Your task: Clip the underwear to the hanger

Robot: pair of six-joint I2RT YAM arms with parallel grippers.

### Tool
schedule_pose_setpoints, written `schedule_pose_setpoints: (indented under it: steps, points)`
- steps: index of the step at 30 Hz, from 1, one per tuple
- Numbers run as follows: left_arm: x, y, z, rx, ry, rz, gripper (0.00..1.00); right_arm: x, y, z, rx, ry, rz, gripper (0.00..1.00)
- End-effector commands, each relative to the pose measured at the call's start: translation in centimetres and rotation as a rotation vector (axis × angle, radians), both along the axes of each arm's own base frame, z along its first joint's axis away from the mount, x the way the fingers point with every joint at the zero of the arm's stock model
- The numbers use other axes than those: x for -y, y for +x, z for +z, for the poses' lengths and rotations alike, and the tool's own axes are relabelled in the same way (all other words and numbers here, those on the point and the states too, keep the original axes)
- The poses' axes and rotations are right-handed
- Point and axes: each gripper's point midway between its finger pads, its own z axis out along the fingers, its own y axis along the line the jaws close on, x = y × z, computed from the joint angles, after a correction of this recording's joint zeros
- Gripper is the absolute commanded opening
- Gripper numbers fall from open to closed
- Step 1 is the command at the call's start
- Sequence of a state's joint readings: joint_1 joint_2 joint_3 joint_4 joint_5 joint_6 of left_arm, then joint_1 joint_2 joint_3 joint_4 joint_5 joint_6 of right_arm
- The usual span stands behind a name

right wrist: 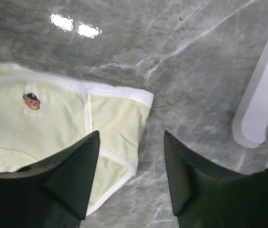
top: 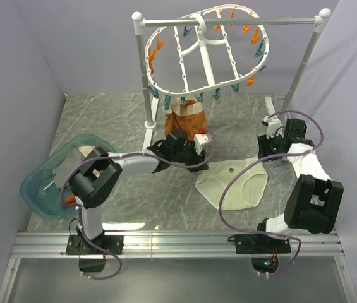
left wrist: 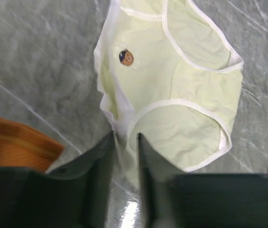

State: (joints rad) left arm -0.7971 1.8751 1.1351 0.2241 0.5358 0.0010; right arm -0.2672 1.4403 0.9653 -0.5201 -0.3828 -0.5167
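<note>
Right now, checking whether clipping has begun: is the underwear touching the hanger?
Apart. The top external view shows the underwear lying flat on the table, while the hanger hangs from the rail well behind it, bare marble between them.

Cream underwear lies flat; white hanger hangs tilted.

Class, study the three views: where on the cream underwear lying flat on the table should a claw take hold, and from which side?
Probably the white-trimmed waistband corner of the underwear, approached from above and from outside that corner. The fabric lies flat, so only an edge offers something to pinch, and a taut waistband suits clipping to the hanger.
</note>
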Motion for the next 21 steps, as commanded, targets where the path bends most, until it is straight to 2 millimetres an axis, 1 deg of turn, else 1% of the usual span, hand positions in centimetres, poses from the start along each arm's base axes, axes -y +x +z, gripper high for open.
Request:
schedule_pose_setpoints:
  steps: [1, 2, 3, 4, 5, 6, 7, 8, 9, 10, 11, 12, 13, 14, 15, 16, 17, 18, 19, 20, 21]
  points:
    - [0.3, 0.8, 5.7, 0.128, -0.096, -0.014, 0.37, 0.6, 2.6, 4.0, 0.147, -0.017, -0.024, 0.66]
    - [-0.4, 0.1, 5.6, 0.123, -0.097, -0.021, 0.42, 0.3, 2.5, 4.7, 0.159, -0.007, -0.015, 0.68]
    - [-0.7, -0.8, 6.0, 0.118, -0.105, -0.050, 0.48, 0.0, 2.1, 5.2, 0.157, 0.002, -0.011, 0.68]
    - [-1.2, -1.6, 8.1, 0.139, -0.131, -0.062, 0.55, -0.3, 1.8, 6.3, 0.175, 0.016, -0.012, 0.68]
    - [-2.0, -2.6, 7.7, 0.110, -0.110, -0.070, 0.66, -1.0, 1.5, 7.0, 0.188, 0.042, 0.004, 0.69]
    - [-2.4, -3.2, 8.2, 0.103, -0.108, -0.071, 0.67, -1.3, 1.0, 7.5, 0.185, 0.053, 0.009, 0.69]
    - [-3.0, -3.9, 10.1, 0.128, -0.129, -0.066, 0.67, -1.8, 0.5, 8.9, 0.218, 0.066, 0.013, 0.69]
    - [-3.8, -4.6, 10.0, 0.115, -0.120, -0.059, 0.68, -2.4, 0.1, 9.5, 0.235, 0.090, 0.029, 0.69]
    - [-4.5, -5.1, 10.3, 0.118, -0.122, -0.051, 0.69, -3.0, -0.8, 10.8, 0.266, 0.099, 0.041, 0.70]
    - [-5.5, -5.6, 12.4, 0.164, -0.152, -0.032, 0.80, -3.5, -1.2, 11.5, 0.286, 0.115, 0.046, 0.70]
    - [-6.2, -6.4, 12.2, 0.164, -0.149, -0.029, 0.90, -4.2, -1.7, 12.0, 0.301, 0.142, 0.062, 0.71]
    - [-6.9, -6.9, 12.4, 0.177, -0.138, -0.027, 0.92, -4.6, -2.4, 13.3, 0.346, 0.140, 0.073, 0.71]
    - [-7.8, -7.2, 14.4, 0.230, -0.164, -0.003, 0.99, -5.0, -2.8, 14.1, 0.367, 0.155, 0.068, 0.72]
    - [-8.3, -7.5, 15.1, 0.245, -0.170, 0.014, 0.99, -5.2, -3.1, 14.8, 0.391, 0.163, 0.069, 0.73]
    - [-8.7, -7.8, 16.1, 0.241, -0.185, 0.029, 0.99, -5.8, -3.7, 16.3, 0.443, 0.171, 0.086, 0.73]
    - [-9.3, -8.3, 18.5, 0.271, -0.224, 0.041, 0.99, -6.1, -4.0, 17.1, 0.464, 0.189, 0.078, 0.76]
    - [-9.7, -8.0, 19.9, 0.289, -0.247, 0.073, 0.99, -6.5, -4.3, 18.0, 0.492, 0.199, 0.079, 0.77]
    - [-9.9, -8.5, 20.8, 0.246, -0.266, 0.094, 1.00, -6.8, -4.7, 19.8, 0.558, 0.204, 0.087, 0.80]
    - [-10.3, -8.7, 23.0, 0.253, -0.301, 0.111, 0.99, -7.1, -4.9, 20.6, 0.581, 0.236, 0.061, 0.86]
    - [-10.5, -8.1, 23.8, 0.246, -0.311, 0.161, 0.99, -7.3, -5.1, 21.2, 0.606, 0.254, 0.051, 0.89]
    - [-10.7, -7.9, 24.5, 0.186, -0.340, 0.212, 0.99, -7.5, -5.2, 23.0, 0.682, 0.264, 0.054, 0.91]
